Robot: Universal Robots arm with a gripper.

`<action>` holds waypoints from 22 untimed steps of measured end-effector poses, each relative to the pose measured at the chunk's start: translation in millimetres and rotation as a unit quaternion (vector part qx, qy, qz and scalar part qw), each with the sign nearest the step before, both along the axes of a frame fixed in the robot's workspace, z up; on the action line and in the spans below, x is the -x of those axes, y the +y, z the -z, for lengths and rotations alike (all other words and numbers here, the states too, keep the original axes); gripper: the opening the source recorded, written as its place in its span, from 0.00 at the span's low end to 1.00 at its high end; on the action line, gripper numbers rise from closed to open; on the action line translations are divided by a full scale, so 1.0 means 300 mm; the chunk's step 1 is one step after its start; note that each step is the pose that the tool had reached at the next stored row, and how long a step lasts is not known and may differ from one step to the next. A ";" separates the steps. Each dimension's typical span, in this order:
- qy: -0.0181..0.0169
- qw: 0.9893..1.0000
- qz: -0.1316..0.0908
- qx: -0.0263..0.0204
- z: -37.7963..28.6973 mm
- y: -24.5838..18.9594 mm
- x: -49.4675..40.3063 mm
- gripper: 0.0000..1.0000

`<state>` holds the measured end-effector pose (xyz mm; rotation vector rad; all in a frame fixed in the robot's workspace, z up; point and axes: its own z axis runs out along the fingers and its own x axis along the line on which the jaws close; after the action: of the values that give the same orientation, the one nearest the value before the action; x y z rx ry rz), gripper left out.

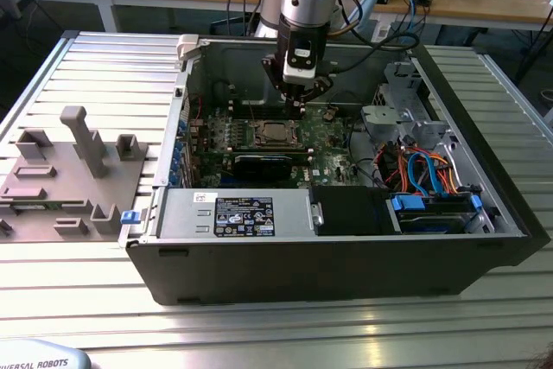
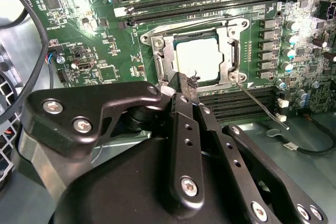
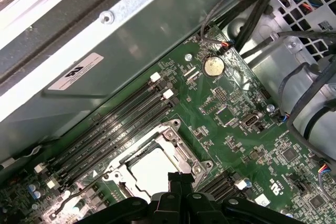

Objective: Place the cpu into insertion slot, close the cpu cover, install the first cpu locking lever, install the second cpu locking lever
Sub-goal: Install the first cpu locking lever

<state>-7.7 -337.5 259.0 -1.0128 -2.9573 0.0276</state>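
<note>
The second wrist view shows the black metal gripper (image 2: 185, 85) with its two fingers squeezed together into a narrow tip. I see nothing held between them. Right in front of that tip sits the cpu (image 2: 198, 59), a small flat square chip with a shiny grey top. It already lies in the insertion slot (image 2: 155, 41), the square socket with a silver rim on the green circuit board (image 2: 94, 51). The cpu cover (image 2: 169, 56), a thin silver frame with a big window, looks to be lying down around the chip.

So I think the first two jobs are done and the lever job is the one in hand. A thin silver wire lever (image 2: 260, 104) pokes out loose, off to one side of the tip. Locking it would call for a careful push on a very skinny wire, down and under its catch, without slipping off.

The edge of the cover nearest the hand is hidden behind the fingers, so I cannot tell if the tip touches it. I also cannot tell if the cover is fully flat, or how the other lever stands.
</note>
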 end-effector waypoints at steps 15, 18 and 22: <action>0.000 1.000 -0.014 0.000 0.000 0.000 0.000 0.11; 0.000 1.000 -0.016 0.000 0.000 0.000 0.000 0.11; 0.000 1.000 -0.018 0.000 0.000 0.000 0.000 0.11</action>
<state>-7.7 -337.5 259.0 -0.9581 -2.9759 0.0280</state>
